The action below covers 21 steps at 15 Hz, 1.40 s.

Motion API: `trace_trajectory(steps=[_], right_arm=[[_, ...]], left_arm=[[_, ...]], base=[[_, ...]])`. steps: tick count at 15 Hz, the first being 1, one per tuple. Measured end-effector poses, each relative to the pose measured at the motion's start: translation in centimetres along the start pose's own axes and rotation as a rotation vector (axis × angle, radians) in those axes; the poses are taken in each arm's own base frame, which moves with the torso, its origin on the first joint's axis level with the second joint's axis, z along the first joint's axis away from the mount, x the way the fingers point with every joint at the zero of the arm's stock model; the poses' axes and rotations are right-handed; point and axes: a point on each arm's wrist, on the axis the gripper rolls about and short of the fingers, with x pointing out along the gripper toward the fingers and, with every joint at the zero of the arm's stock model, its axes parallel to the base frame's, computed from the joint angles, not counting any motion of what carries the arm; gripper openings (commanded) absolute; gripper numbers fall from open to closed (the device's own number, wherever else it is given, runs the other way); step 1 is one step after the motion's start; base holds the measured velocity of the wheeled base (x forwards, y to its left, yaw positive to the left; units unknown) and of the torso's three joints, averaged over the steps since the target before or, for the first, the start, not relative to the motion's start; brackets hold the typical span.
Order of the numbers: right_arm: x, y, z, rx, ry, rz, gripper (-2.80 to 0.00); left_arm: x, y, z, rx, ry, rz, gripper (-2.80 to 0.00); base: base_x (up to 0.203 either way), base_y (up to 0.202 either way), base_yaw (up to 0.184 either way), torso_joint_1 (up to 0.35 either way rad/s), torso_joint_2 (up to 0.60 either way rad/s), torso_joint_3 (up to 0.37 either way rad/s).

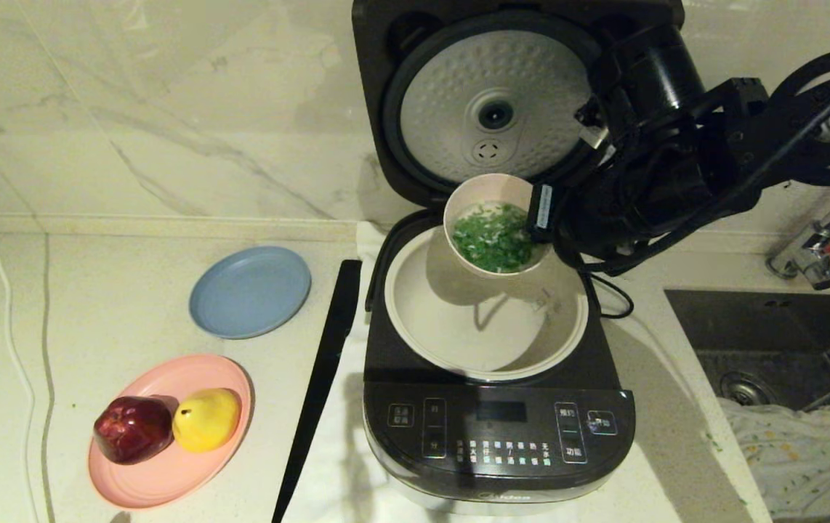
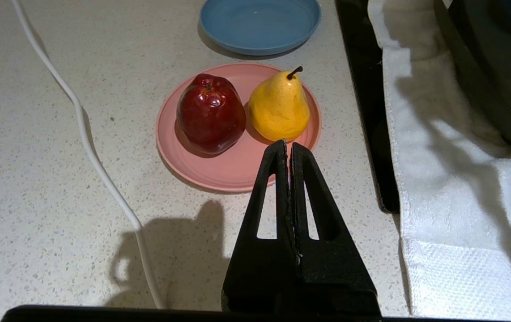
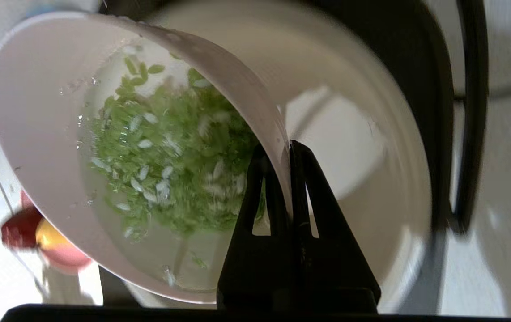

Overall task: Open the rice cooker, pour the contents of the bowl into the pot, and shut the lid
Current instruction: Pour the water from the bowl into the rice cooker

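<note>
On speckled counter [image 1: 131, 290] — marble wall [image 1: 168, 109], sink [image 1: 771, 341].

Blue plate [image 1: 249, 291], pink plate [image 1: 168, 472] holding red apple [image 1: 132, 428] and yellow pear [image 1: 206, 419], white cable [image 1: 1, 290], sink [image 1: 786, 349]

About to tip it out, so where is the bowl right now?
In the head view the bowl hangs over the far side of the open pot, just below the raised lid, its rim pinched by the right gripper.
</note>
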Motion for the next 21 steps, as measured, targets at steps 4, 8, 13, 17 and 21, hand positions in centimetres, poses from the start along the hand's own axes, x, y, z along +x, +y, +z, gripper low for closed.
trace_trajectory(steps=[4, 8, 13, 17, 21], right_arm=[[1.6, 0.1, 0.1, -0.034, -0.084, -0.074, -2.8], [2.3, -0.1, -0.3, -0.059, -0.093, -0.126, -2.8], [2.9, -0.1, -0.2, -0.128, -0.209, -0.167, -2.8], [4.1, -0.5, -1.1, -0.26, -0.362, -0.208, -2.8], [4.5, -0.8, -2.1, -0.357, -0.53, -0.229, -2.8]], left_arm=[[0.0, 0.0, 0.0, 0.0, 0.0, 0.0, -2.8], [0.0, 0.0, 0.0, 0.0, 0.0, 0.0, -2.8], [0.0, 0.0, 0.0, 0.0, 0.0, 0.0, -2.8], [0.0, 0.0, 0.0, 0.0, 0.0, 0.0, -2.8], [0.0, 0.0, 0.0, 0.0, 0.0, 0.0, -2.8]], base=[[0.0, 0.0, 0.0, 0.0, 0.0, 0.0], [0.0, 0.0, 0.0, 0.0, 0.0, 0.0], [0.0, 0.0, 0.0, 0.0, 0.0, 0.0], [0.0, 0.0, 0.0, 0.0, 0.0, 0.0], [0.0, 0.0, 0.0, 0.0, 0.0, 0.0]])
